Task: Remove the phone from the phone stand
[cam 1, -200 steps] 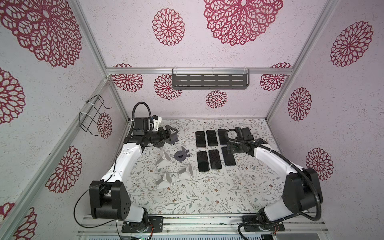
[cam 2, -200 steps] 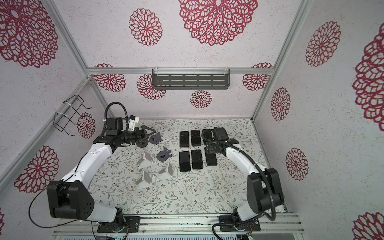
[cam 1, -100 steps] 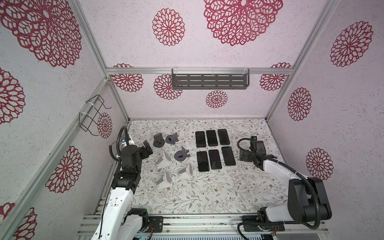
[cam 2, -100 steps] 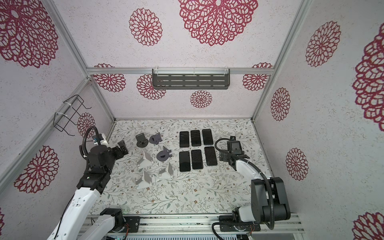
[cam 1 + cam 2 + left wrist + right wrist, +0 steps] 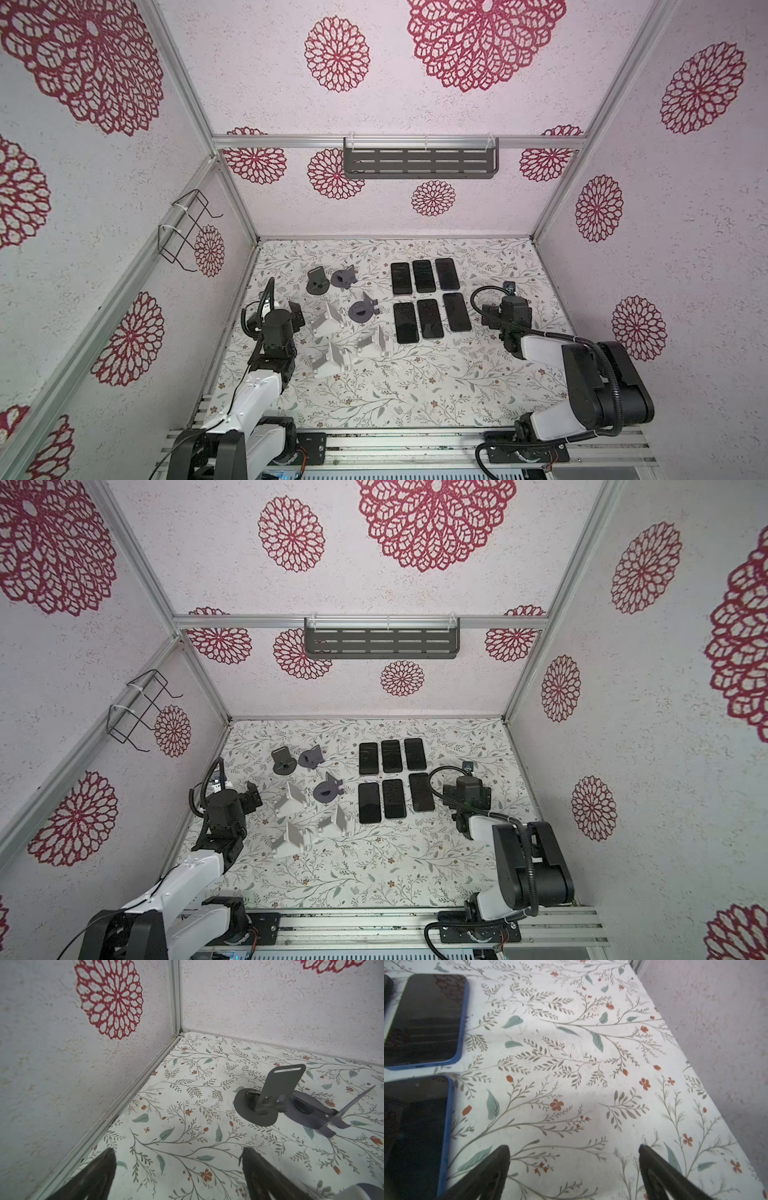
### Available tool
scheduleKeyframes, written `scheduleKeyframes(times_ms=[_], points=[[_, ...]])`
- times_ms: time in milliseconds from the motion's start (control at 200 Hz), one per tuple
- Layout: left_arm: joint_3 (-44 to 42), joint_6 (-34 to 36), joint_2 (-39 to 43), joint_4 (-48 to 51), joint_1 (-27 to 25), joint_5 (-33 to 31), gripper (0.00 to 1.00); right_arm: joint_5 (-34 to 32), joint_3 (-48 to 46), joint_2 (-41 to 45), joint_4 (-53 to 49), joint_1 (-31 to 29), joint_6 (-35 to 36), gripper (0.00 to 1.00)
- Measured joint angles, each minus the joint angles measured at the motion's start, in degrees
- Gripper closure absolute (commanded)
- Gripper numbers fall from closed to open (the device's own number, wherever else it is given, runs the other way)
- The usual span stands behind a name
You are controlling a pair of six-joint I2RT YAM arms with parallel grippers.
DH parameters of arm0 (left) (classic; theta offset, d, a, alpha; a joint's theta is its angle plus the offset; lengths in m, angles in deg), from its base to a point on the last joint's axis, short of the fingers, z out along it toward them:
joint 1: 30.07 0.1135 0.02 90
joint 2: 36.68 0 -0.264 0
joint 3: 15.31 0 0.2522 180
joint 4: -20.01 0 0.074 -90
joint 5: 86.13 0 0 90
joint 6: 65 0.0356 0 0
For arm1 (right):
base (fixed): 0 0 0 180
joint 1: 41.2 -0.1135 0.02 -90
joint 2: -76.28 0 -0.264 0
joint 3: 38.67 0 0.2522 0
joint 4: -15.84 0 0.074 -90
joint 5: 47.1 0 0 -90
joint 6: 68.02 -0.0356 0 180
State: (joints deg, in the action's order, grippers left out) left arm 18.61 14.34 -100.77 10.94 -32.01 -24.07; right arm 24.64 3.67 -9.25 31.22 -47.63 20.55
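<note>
Now simply rest, jaws apart and empty on left gripper (image 5: 176,1159) (near the phone stands (image 5: 360,311), on their left) and right gripper (image 5: 574,1153), leaving six phones (image 5: 429,318) flat on the table (image 5: 374,395) right of those stands, seemingly all unloaded.

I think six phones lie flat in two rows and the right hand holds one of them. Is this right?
Not quite. The right hand is open and holds nothing, as the right wrist view shows. The six phones do lie flat in two rows.
</note>
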Motion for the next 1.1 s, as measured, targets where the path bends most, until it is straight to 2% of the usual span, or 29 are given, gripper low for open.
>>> scheduleKeyframes(times_ms=[220, 575, 806, 1101], points=[[0.8, 1.9, -12.9, -11.3, 1.3, 3.2, 0.02, 0.6, -2.7, 0.0, 10.9, 0.1, 2.4, 0.01], [3.4, 4.2, -22.1, -22.2, 5.0, 9.3, 0.03, 2.0, -10.6, -0.9, 25.5, 1.6, 2.4, 0.01], [3.3, 4.2, -24.5, -25.2, 6.1, 11.9, 0.03, 3.3, -14.6, -2.5, 34.4, 3.2, 1.9, 0.01], [3.3, 4.0, -24.5, -25.9, 6.7, 13.4, 0.03, 3.4, -14.7, -2.6, 36.7, 3.3, 1.8, 0.01]])
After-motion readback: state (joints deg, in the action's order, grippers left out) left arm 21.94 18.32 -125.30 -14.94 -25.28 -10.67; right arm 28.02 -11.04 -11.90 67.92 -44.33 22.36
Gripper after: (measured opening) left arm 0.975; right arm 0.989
